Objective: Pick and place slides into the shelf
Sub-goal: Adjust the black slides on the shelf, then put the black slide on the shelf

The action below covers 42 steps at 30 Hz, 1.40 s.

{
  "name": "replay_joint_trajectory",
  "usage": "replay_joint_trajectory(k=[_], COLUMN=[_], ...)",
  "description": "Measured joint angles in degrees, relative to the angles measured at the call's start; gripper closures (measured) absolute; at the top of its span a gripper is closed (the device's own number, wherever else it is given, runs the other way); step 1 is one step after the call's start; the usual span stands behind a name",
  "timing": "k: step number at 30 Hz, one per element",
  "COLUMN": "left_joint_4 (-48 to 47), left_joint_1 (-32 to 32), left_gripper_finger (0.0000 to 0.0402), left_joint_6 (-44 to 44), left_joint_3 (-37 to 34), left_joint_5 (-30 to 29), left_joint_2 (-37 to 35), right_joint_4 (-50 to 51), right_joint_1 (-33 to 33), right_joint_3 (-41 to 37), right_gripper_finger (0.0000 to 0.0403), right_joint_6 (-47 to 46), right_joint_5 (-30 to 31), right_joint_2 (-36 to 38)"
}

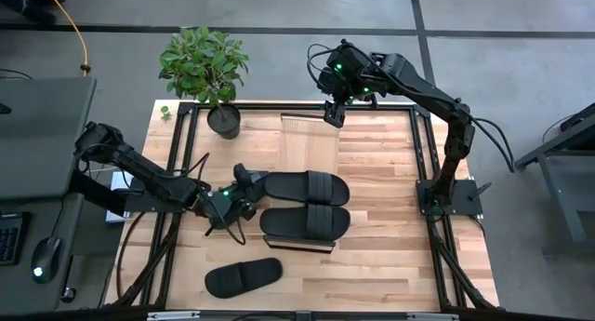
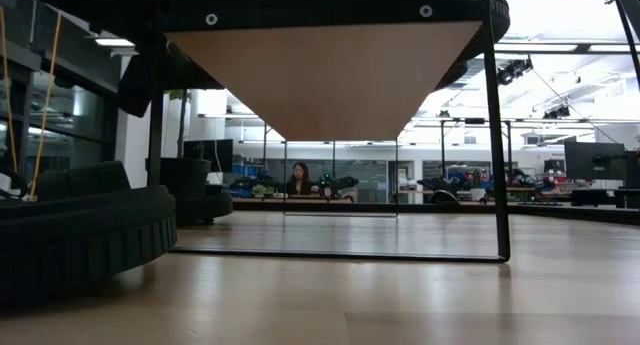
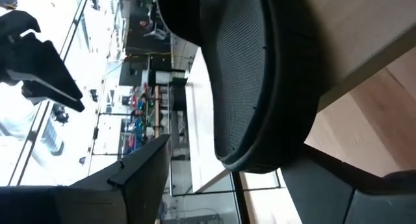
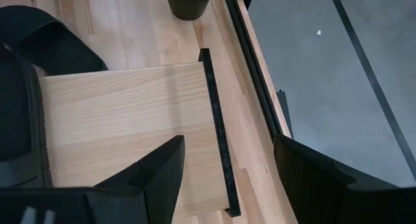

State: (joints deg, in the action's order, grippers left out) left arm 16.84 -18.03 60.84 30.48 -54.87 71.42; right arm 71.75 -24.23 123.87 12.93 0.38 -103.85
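Two slides parked side by side on the shelf, upper slide and lower slide, with bare plank left toward the potted plant. Left gripper right at the heel end of the upper slide, seemingly nudging it into line; from the left wrist view, cannot tell whether its fingers pinch the sole or merely flank it. Right gripper hovering above the shelf's empty far end, fingers partly open, holding nothing. Third slide lying alone on the table near the front edge, well apart from the shelf. Placement step probably wrapping up; next move calls for a clean release and a reach to that loose slide.
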Motion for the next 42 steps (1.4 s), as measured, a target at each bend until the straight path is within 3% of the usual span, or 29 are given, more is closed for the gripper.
replay_joint_trajectory(k=[7, 13, 22, 26, 42], left_joint_4=[0.0, -0.2, -0.3, -0.3, -1.2], left_joint_1=[0.0, -0.7, -6.8, -8.4, -8.3], left_gripper_finger=[0.0135, 0.0135, 0.0135, 0.0135, 0.0135], left_joint_6=[0.3, -1.8, -4.7, -4.7, -5.4], left_joint_3=[0.0, 0.0, 0.0, 0.0, 0.0], left_joint_5=[-7.7, -7.8, -7.6, -10.4, -15.2], left_joint_2=[0.0, -0.1, -0.1, -0.1, -1.3], right_joint_4=[0.0, 0.0, -0.4, -1.3, -2.2], right_joint_1=[0.0, 0.0, 0.0, 0.0, 0.0], right_joint_3=[0.0, 0.0, 0.0, 0.0, 0.0], right_gripper_finger=[0.0174, 0.0174, 0.0174, 0.0174, 0.0174], right_joint_6=[0.0, 0.0, 0.2, 0.2, 1.4], right_joint_5=[0.0, 0.0, 0.0, 0.0, -0.7], right_joint_2=[0.0, 0.0, 0.0, 0.0, 0.0])
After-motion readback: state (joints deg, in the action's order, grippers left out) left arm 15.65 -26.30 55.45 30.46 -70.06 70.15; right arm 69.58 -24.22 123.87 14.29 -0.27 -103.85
